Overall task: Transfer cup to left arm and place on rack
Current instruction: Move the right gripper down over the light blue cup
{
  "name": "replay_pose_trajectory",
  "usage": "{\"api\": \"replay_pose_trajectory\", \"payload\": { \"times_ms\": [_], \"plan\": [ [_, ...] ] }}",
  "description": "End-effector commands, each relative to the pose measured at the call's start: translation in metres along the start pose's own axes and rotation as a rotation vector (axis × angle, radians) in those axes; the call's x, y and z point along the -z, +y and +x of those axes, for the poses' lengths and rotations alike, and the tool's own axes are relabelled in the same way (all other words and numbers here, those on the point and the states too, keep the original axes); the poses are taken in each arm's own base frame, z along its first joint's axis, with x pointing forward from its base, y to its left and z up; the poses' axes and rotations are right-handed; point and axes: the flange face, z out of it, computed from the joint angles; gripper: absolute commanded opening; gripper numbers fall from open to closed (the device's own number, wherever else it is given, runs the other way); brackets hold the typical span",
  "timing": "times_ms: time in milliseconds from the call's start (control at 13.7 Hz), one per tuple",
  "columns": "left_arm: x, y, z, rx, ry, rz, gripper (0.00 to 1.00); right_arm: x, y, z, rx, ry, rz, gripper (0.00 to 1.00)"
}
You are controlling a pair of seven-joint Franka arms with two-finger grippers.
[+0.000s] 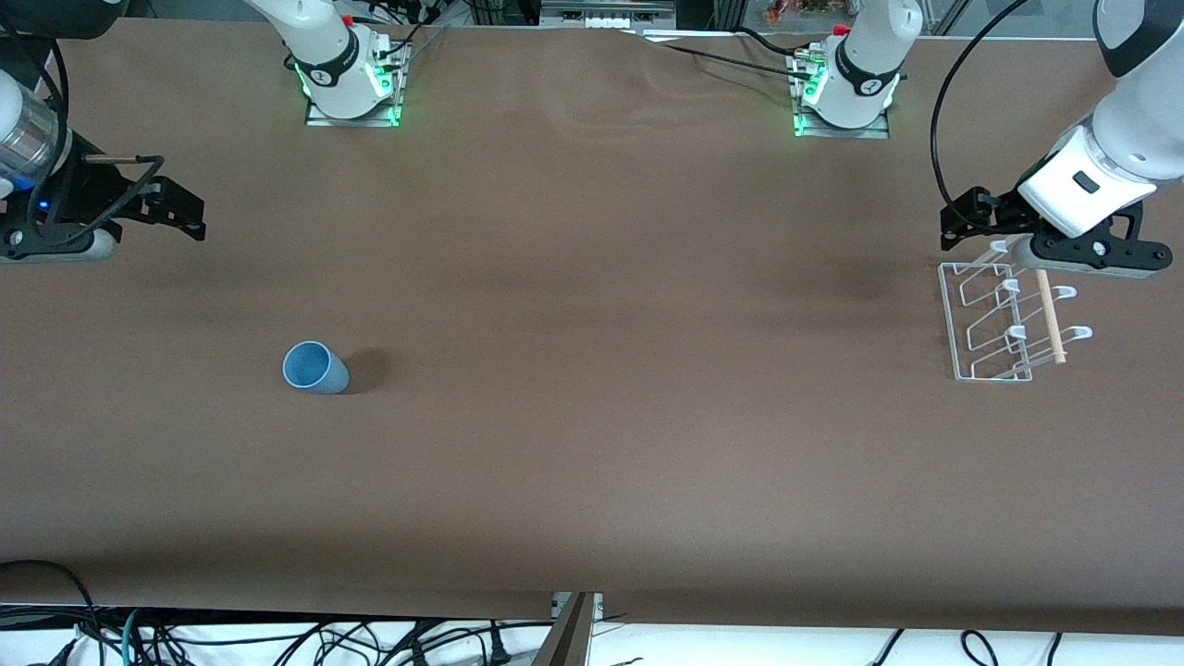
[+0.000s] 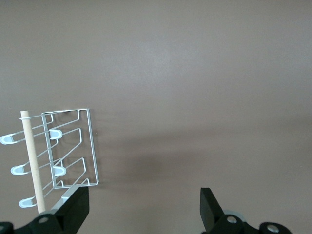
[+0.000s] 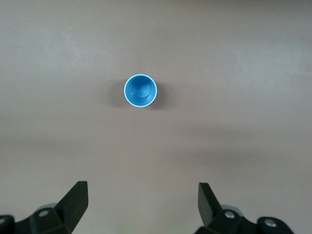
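Note:
The light-blue cup [image 1: 314,368] stands upright, mouth up, on the brown table toward the right arm's end. It also shows in the right wrist view [image 3: 140,90], well apart from the fingers. My right gripper [image 1: 55,242] [image 3: 143,190] is open and empty over bare table at that end. The white wire rack [image 1: 1004,324] with its wooden dowel [image 1: 1050,314] stands at the left arm's end and shows in the left wrist view [image 2: 68,151]. My left gripper [image 1: 1082,252] [image 2: 145,195] is open and empty, over the edge of the rack that lies farthest from the front camera.
The two arm bases [image 1: 351,88] [image 1: 846,92] stand along the table's edge farthest from the front camera. Cables [image 1: 277,638] hang below the table's near edge. A wide stretch of bare brown tabletop [image 1: 629,370] lies between the cup and the rack.

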Motion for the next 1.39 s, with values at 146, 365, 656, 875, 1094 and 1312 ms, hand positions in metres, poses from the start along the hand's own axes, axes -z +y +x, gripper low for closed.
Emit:
{"api": "replay_pose_trajectory", "payload": {
  "times_ms": [146,365,656,875,1094,1312],
  "plan": [
    [0.006,-0.002,-0.004,0.004,-0.001,-0.001,1.0,0.004,0.004,0.003,0.012,-0.001,-0.007,1.0],
    [0.007,-0.002,-0.004,0.004,0.0,-0.001,1.0,0.001,0.006,0.007,0.008,0.008,-0.013,1.0],
    [0.006,-0.002,-0.004,0.004,-0.001,-0.001,1.0,-0.049,0.012,0.024,-0.003,-0.04,-0.013,1.0],
    [0.006,-0.002,-0.004,0.004,-0.001,-0.001,1.0,-0.083,0.017,0.039,-0.011,-0.028,-0.012,1.0],
    [0.006,-0.002,-0.005,0.004,-0.007,-0.001,1.0,-0.129,0.018,0.052,-0.011,-0.01,-0.011,1.0],
    [0.006,-0.002,-0.005,0.005,-0.008,-0.001,1.0,-0.179,0.019,0.064,-0.011,0.001,-0.008,1.0]
  ]
}}
